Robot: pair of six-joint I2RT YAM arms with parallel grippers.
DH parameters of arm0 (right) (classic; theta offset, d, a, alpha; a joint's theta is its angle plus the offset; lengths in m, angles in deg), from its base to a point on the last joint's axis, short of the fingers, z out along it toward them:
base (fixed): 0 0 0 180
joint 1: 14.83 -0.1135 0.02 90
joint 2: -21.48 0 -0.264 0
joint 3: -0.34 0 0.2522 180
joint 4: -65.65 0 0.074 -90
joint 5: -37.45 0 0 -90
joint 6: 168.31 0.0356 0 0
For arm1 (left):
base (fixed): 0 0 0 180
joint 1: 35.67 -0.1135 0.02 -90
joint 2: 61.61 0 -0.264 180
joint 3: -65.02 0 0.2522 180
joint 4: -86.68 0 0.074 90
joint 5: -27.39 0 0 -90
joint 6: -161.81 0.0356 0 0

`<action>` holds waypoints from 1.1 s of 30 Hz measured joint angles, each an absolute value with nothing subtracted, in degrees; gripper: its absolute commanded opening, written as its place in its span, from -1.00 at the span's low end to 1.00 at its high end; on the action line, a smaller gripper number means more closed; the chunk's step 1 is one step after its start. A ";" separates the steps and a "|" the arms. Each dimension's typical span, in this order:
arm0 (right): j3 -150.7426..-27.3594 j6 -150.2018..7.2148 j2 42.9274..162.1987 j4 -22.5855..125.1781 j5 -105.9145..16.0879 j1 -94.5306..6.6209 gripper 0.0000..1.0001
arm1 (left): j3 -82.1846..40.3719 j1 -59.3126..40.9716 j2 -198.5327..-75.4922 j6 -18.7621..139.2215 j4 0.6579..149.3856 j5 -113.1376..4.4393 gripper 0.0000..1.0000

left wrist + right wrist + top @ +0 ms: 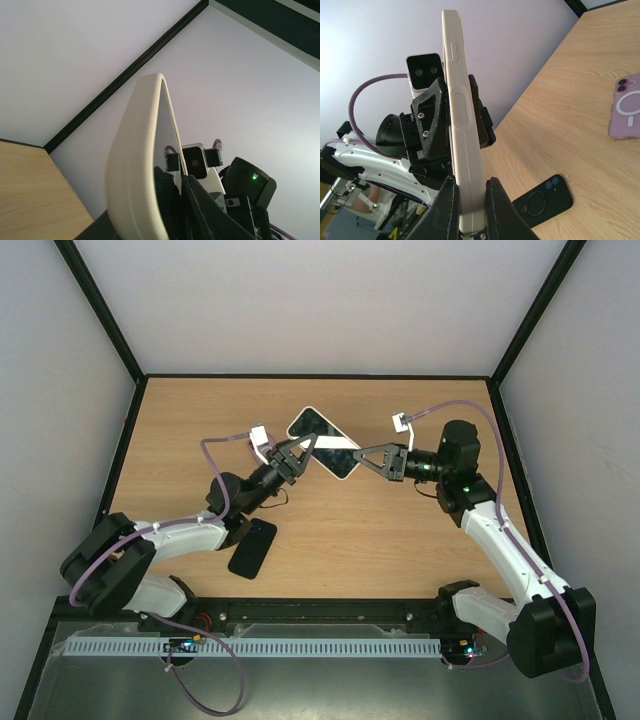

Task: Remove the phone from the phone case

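A phone with a dark screen sits in a cream phone case (323,438) and is held in the air over the middle of the table by both grippers. My left gripper (300,454) is shut on its left end. My right gripper (364,456) is shut on its right end. In the right wrist view the case (462,125) stands edge-on between my right gripper's (470,200) fingers, with the left gripper clamped behind it. In the left wrist view the cream rim (132,165) rises from my left gripper (187,200), its fingers closed on the case's edge.
A black phone case (252,547) lies flat on the wooden table near the left arm; it also shows in the right wrist view (542,200). A clear pink case (626,107) lies on the table further off. Walls enclose the table.
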State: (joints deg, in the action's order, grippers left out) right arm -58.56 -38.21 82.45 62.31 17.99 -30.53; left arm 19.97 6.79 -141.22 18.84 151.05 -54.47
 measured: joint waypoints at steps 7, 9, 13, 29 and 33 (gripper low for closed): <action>-58.56 -42.23 82.04 59.84 17.49 -30.38 -0.36 | 19.54 6.59 -141.00 18.14 151.02 -52.61 -0.75; -58.54 -44.03 81.80 57.63 16.13 -30.40 -0.10 | 19.62 6.11 -139.91 18.51 150.11 -51.56 -0.77; -58.52 -48.57 80.35 53.74 14.30 -30.40 0.17 | 20.74 3.73 -134.20 19.82 143.53 -48.98 -0.79; -60.42 -83.41 75.94 27.36 11.61 -30.40 0.34 | 1.79 -1.63 -122.73 44.74 95.62 -28.70 -0.95; -59.98 -91.32 75.20 21.35 11.74 -30.40 0.33 | -2.10 -2.22 -124.35 50.40 87.49 -25.18 -0.95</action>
